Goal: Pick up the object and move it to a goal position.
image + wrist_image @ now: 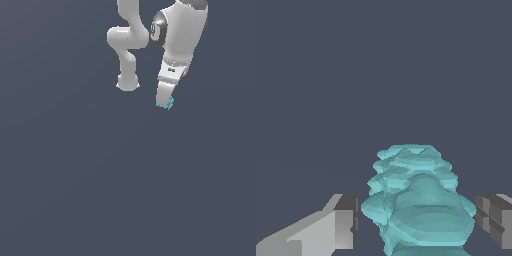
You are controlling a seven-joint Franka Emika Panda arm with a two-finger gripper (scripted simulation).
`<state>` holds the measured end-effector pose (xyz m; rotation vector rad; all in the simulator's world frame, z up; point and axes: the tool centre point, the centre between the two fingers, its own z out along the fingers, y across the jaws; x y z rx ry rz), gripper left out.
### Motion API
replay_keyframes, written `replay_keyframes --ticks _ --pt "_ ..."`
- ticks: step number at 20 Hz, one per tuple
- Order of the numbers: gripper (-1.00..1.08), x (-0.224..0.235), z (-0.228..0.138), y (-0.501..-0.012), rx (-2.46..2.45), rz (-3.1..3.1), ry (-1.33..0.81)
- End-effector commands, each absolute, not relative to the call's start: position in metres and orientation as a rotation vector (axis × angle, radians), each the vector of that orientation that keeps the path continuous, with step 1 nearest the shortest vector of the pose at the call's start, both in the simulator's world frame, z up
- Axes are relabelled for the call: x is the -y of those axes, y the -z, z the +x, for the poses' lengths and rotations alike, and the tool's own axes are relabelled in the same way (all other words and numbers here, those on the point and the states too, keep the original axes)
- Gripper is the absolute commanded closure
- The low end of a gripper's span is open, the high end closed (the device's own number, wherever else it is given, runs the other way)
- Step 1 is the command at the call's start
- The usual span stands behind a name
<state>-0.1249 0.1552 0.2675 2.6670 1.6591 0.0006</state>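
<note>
The object [166,105] is a tiny teal, lumpy, faceted blob at the tip of my white gripper [163,101], in the upper right of the exterior view. In the wrist view the teal blob [416,195] fills the space between the two fingers. One grey finger pad [347,220] meets one side of it and the other pad [492,216] meets the opposite side. My gripper [417,222] is shut on the object. The hand hangs tilted. Part of the blob is cut off by the edge of the wrist view.
The white arm's links stand behind the gripper in the exterior view. Everything around is a plain dark grey-blue surface. No goal marker shows in either view.
</note>
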Motion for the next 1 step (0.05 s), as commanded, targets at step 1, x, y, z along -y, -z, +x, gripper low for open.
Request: replay_keyframes --ticks 1 --pt "1.08 -0.1560 -0.1265 -0.2691 -1.659 2.668 0.000"
